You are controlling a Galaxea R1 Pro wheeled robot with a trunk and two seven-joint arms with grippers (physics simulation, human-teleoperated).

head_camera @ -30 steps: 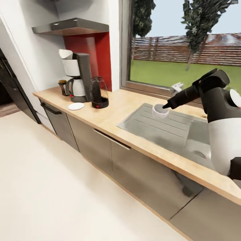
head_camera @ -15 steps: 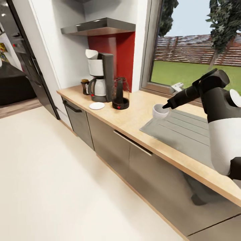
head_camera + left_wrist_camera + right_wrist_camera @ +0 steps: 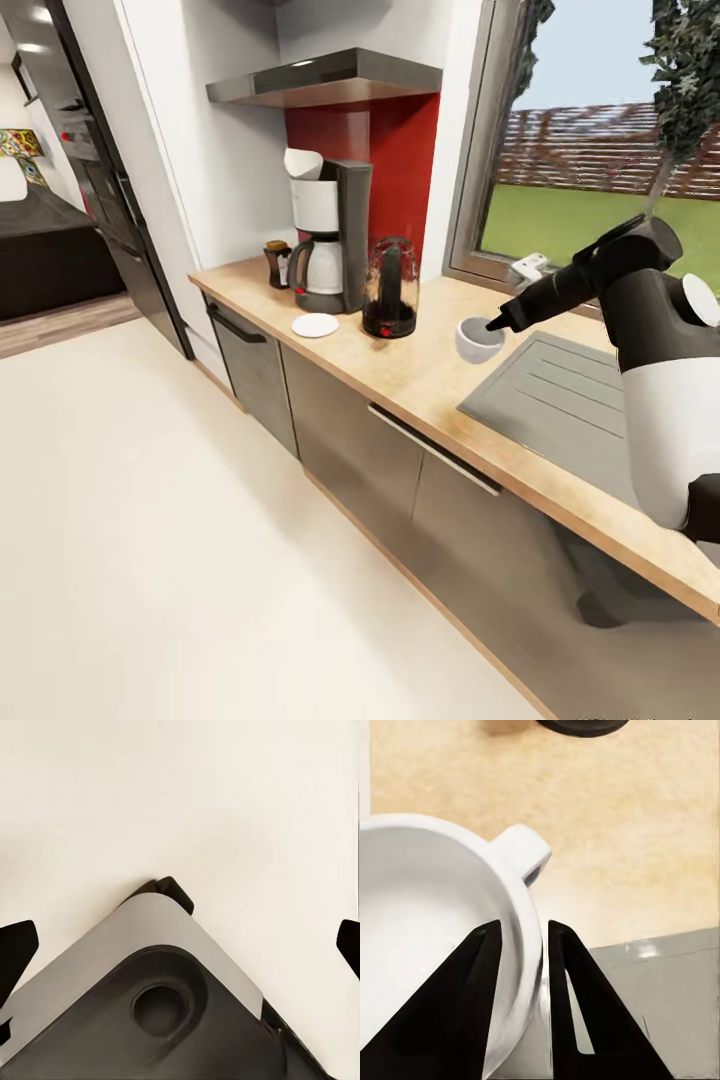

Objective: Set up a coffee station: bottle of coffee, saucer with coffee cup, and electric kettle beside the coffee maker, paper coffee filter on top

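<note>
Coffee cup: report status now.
Right end effector shut on coffee cup rim, held over countertop. Left end effector open, empty. Saucer bare beside coffee maker; kettle close to path.

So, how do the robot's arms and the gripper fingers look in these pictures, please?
In the head view, the right arm has a glossy black upper segment, a bulky white rounded shell below it and a white round cap at the side. It narrows to a slim black right gripper. In the right wrist view, its fingers are flat, black, tapering wedges. The left gripper has black fingertips at the picture's edges. No cables or markings are visible.
</note>
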